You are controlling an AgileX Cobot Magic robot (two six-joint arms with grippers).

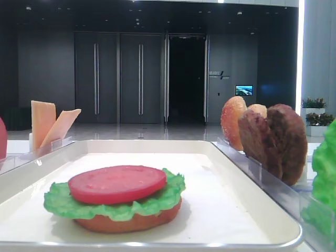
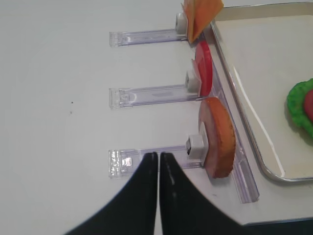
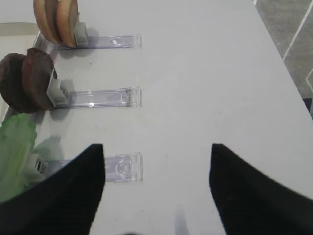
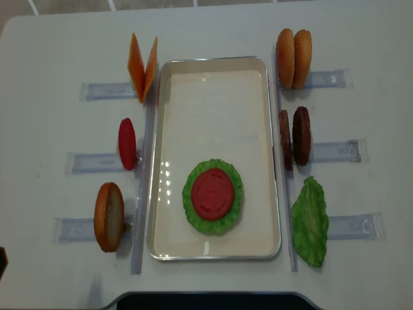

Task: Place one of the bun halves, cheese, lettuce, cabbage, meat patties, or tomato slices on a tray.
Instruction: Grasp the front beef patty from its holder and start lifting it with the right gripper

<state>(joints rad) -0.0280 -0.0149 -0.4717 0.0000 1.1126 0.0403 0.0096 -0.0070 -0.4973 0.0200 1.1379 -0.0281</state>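
The right hand [image 3: 156,191] is hovering with fingers spread and empty over the worktop [image 3: 205,73], the left hand [image 2: 159,196] is clenched empty, and the meat patties [image 4: 295,137], standing right of the tray [image 4: 214,254], are looking stiff, best pinched across their rims.
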